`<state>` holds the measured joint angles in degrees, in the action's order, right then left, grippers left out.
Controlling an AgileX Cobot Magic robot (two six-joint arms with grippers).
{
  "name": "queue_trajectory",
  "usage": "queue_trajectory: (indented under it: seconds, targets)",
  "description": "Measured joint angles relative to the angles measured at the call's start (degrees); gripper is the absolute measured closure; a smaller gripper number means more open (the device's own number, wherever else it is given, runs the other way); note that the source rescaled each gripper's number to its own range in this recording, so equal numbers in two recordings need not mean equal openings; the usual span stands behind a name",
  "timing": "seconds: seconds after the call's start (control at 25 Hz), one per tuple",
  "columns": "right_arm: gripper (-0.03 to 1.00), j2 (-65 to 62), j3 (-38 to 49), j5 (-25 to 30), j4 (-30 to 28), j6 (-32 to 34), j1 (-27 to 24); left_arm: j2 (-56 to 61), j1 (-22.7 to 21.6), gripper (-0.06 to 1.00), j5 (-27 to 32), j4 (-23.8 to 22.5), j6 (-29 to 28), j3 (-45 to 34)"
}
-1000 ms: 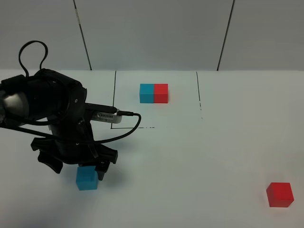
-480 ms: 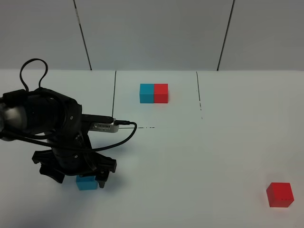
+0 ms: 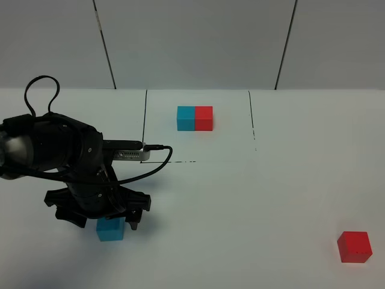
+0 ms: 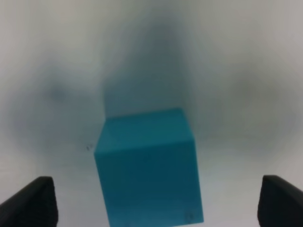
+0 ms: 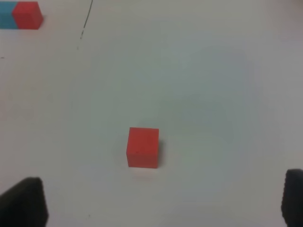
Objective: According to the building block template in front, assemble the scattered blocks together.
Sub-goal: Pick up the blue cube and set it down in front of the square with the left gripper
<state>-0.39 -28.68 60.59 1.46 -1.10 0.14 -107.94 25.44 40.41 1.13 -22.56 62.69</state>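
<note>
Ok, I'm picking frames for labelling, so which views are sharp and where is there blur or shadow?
Left wrist view: soft throughout, the cyan cube blurred at its edges, a dark smear of shadow behind it. Right wrist view: the red cube fairly crisp, barely any shadow. High view: sharp, evenly lit, a soft shadow beside the left gripper.

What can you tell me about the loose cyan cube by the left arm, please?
The cyan cube is a plain, matte block with crisp edges and no visible markings. It sits flat on the white table, at the near left of the high view, its top partly hidden by the left gripper above it. The wrist view shows it between the open fingers, with a gap on each side, so only the table touches it.
</note>
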Motion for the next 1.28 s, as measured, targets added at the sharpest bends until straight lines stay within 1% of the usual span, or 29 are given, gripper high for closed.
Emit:
queue_trajectory:
  seconds: [0.24,0.4,0.68,0.76,0.84,0.92,1.0,1.04,1.12,1.2,1.28]
  targets:
    - [-0.03,0.0,0.0,0.0,0.0,0.0,0.0,-1.02,0.0,0.08,-0.01,0.0,-0.29,0.0]
    - [-0.03,0.0,0.0,0.0,0.0,0.0,0.0,-3.05,0.0,0.1,-0.13,0.0,-0.29,0.0]
    - [-0.03,0.0,0.0,0.0,0.0,0.0,0.0,-4.68,0.0,0.1,-1.49,0.0,-0.29,0.0]
    - [-0.03,0.0,0.0,0.0,0.0,0.0,0.0,-5.35,0.0,0.14,-1.56,0.0,-0.29,0.0]
    - [-0.03,0.0,0.0,0.0,0.0,0.0,0.0,-5.76,0.0,0.21,-1.61,0.0,-0.29,0.0]
    - [-0.03,0.0,0.0,0.0,0.0,0.0,0.0,-5.85,0.0,0.34,-1.61,0.0,-0.29,0.0]
    - [-0.03,0.0,0.0,0.0,0.0,0.0,0.0,-5.85,0.0,0.53,-1.61,0.0,-0.29,0.0]
    - [-0.03,0.0,0.0,0.0,0.0,0.0,0.0,-5.9,0.0,0.68,-1.61,0.0,-0.29,0.0]
    - [-0.03,0.0,0.0,0.0,0.0,0.0,0.0,-5.9,0.0,0.93,-1.61,-0.07,-0.29,0.0]
    - [-0.03,0.0,0.0,0.0,0.0,0.0,0.0,-5.9,0.0,0.94,-1.44,-0.07,0.25,0.0]
    - [-0.03,0.0,0.0,0.0,0.0,0.0,0.0,-5.5,0.0,0.94,-0.72,-0.39,2.83,0.0]
